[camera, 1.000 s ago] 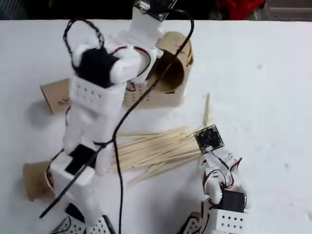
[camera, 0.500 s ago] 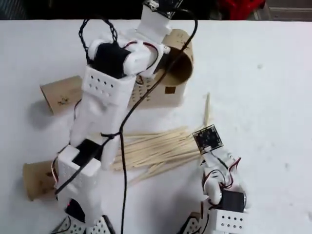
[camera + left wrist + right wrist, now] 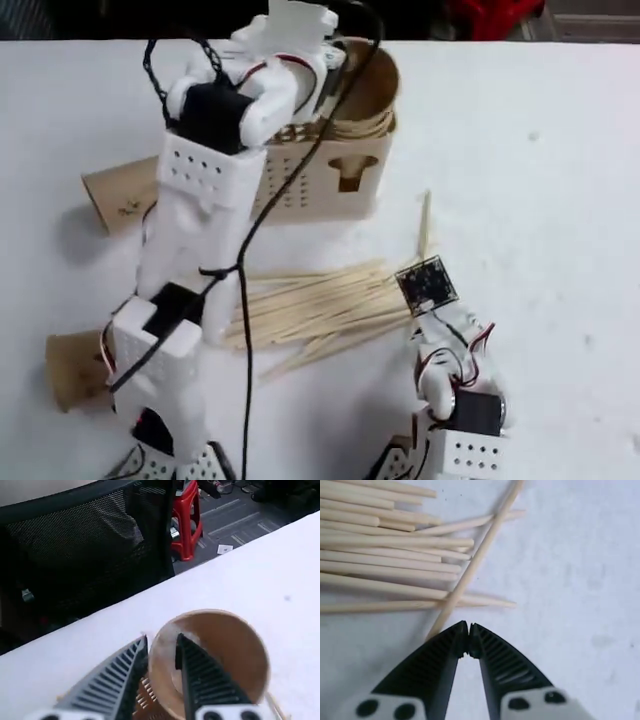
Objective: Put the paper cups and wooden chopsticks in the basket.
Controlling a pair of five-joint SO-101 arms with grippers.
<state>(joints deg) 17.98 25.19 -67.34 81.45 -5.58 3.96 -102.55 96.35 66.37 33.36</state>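
Note:
My left gripper [image 3: 162,645] is shut on the rim of a brown paper cup [image 3: 210,660], one finger inside the cup and one outside. In the high view that cup [image 3: 375,80] is at the right end of the pale basket [image 3: 320,195], mouth upward. Two more paper cups lie on their sides, one [image 3: 120,195] left of the basket and one [image 3: 75,370] near the left arm's base. A pile of wooden chopsticks [image 3: 320,310] lies in front of the basket. My right gripper [image 3: 468,632] is shut and holds nothing, its tips just short of the chopsticks [image 3: 395,565].
A single chopstick [image 3: 425,225] lies across the ends of some others, right of the basket. The left arm's black cable [image 3: 245,290] hangs over the chopstick pile. The white table [image 3: 540,200] stretches away on the right. A black mesh chair [image 3: 80,555] stands beyond the table's far edge.
The left arm has swung toward the table's far side, carrying the cup from facing the camera to mouth-up at the basket's right end. The basket's front wall now shows. The right arm has stayed put.

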